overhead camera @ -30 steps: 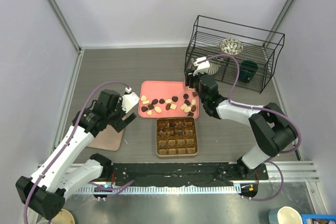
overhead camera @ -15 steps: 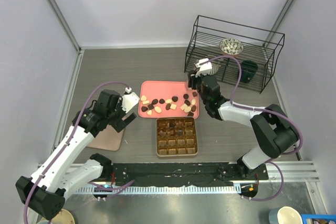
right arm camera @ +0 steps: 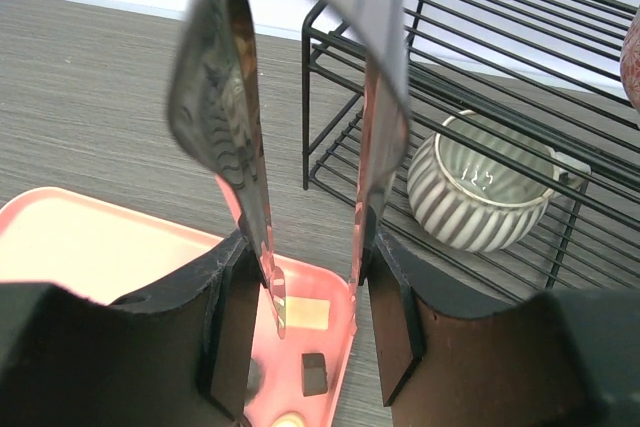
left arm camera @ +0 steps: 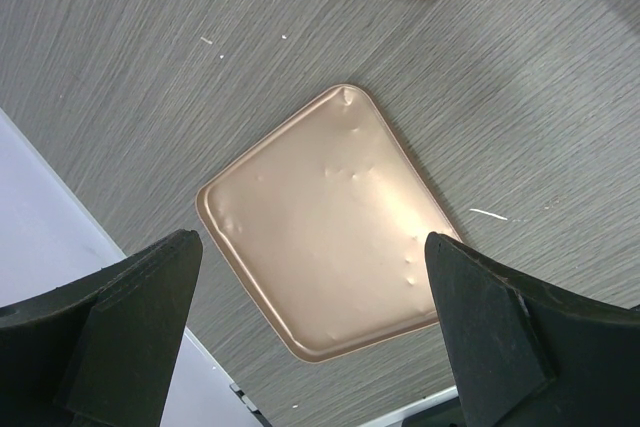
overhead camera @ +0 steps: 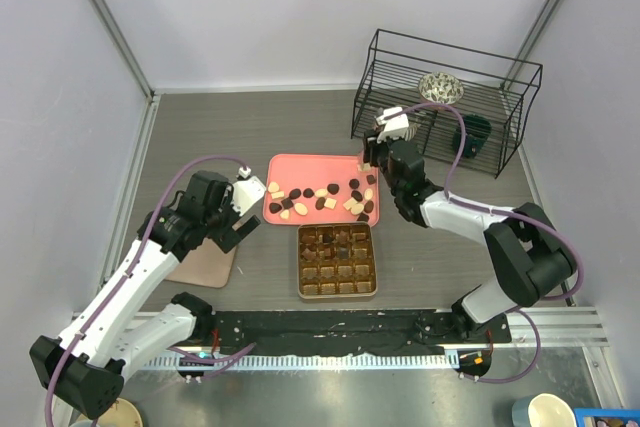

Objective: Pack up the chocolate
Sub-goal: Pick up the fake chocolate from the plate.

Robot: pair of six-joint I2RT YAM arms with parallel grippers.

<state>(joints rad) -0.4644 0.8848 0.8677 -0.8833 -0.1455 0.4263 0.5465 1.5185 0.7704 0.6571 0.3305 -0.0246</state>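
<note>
Hovering over the far right corner of the pink tray (overhead camera: 300,165), the right gripper (right arm camera: 305,247) is clamped on a pair of metal tongs (right arm camera: 255,177), whose blades stand apart with nothing between their tips. The chocolate (overhead camera: 318,197) lies scattered across that tray, and a cream square (right arm camera: 311,315) and a dark square (right arm camera: 314,369) sit just below the tong tips. The gridded box (overhead camera: 337,259) lies just beside the tray's near edge; a few cells in its row closest to the tray look filled, and most look empty. Off the tray's left side, the left gripper (left arm camera: 310,247) hangs with its jaws wide apart above a flat gold lid (left arm camera: 320,217), holding nothing. The step in hand appears to be picking one piece from the tray's right corner. The next move likely calls for lowering the tips to straddle a single candy, pinching it gently, then carrying it to an empty cell of the box.
</note>
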